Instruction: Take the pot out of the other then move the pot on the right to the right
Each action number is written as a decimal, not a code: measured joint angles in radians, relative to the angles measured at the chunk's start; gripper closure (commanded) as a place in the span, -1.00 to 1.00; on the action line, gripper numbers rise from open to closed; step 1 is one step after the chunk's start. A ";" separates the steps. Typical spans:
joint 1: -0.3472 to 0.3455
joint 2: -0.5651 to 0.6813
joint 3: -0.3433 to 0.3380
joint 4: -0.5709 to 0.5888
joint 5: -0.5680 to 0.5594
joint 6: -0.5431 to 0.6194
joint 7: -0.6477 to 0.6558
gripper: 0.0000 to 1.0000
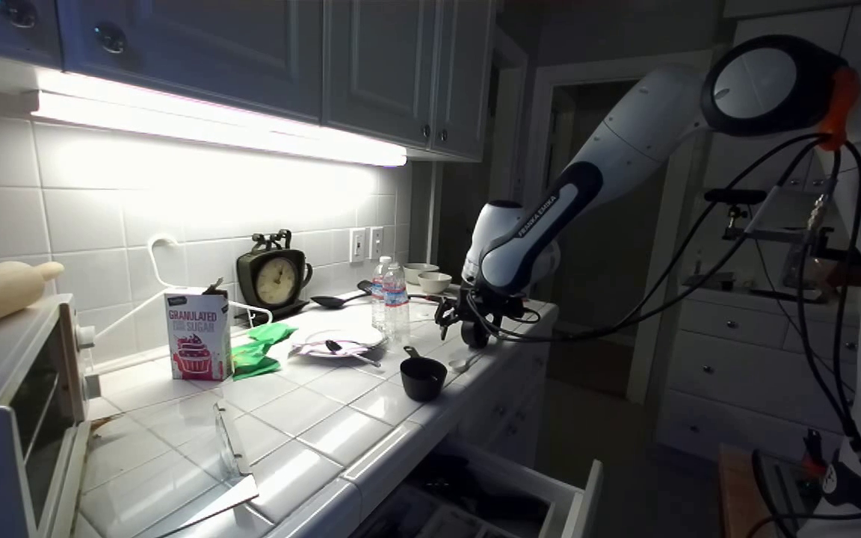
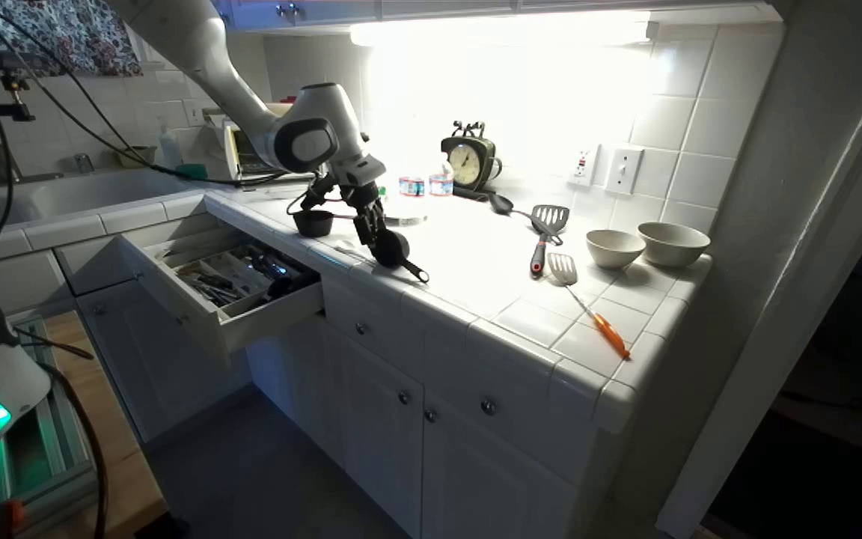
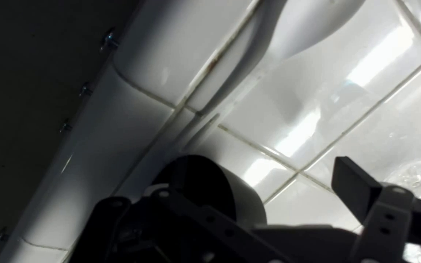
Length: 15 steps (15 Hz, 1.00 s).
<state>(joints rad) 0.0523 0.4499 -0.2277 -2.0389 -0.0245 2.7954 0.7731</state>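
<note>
A small black pot (image 1: 423, 377) with a short handle stands upright on the tiled counter in both exterior views. Another black pot (image 2: 390, 248) is tipped on its side near the counter's front edge, its handle (image 2: 416, 271) pointing away from the first pot. My gripper (image 3: 267, 179) is right over this tipped pot with its jaws wide apart. In the wrist view the tipped pot's black outer wall (image 3: 247, 199) shows between the fingers. One finger overlaps its dark mouth; whether it reaches inside I cannot tell. The other finger (image 3: 355, 186) stands apart from the pot.
A white spoon (image 1: 460, 365) lies between the pots. Water bottles (image 1: 394, 299), a plate (image 1: 303, 345) and a sugar box (image 1: 199, 336) stand farther back. Spatulas (image 2: 562, 267) and bowls (image 2: 614, 248) are toward the counter's end. Below the edge a drawer (image 2: 259, 329) is pulled out.
</note>
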 measured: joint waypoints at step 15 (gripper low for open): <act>0.033 -0.077 -0.119 0.002 -0.135 -0.171 0.002 -1.00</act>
<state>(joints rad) 0.0849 0.3726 -0.3468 -2.0367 -0.1599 2.6244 0.7747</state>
